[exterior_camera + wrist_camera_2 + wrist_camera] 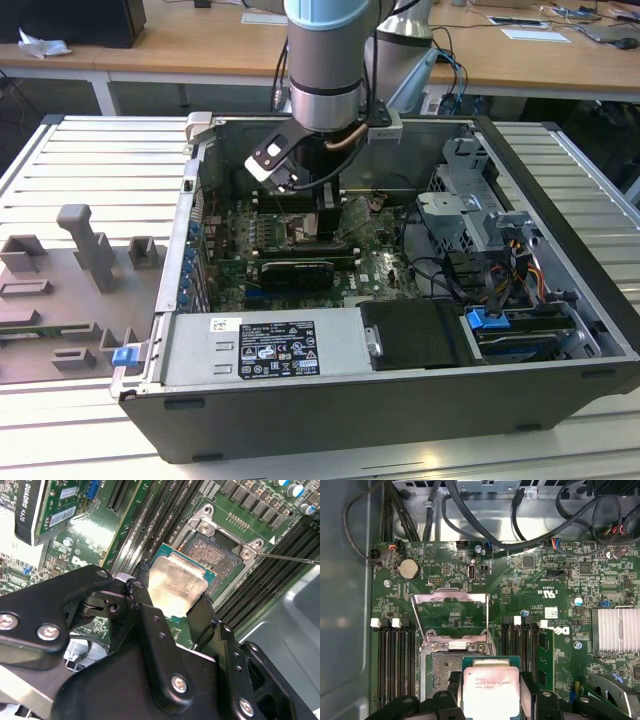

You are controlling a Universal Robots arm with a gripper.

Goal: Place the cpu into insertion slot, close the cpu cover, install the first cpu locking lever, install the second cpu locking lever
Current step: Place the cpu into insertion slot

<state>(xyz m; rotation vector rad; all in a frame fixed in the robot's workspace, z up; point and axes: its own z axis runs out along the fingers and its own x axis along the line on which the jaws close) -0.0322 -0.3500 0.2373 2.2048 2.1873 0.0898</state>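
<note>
gripper [173, 599] clamps cpu [490, 690] by opposite edges, close over insertion slot [215, 555]; cpu cover [451, 598] stands raised. judged light, rigid, fragile: edge grip only.

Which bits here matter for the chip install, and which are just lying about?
Job: chip held in the jaws; empty socket; open cover; lever rod.
Lying about: memory slots; graphics card; coin battery; cables; grey blocks.
</note>
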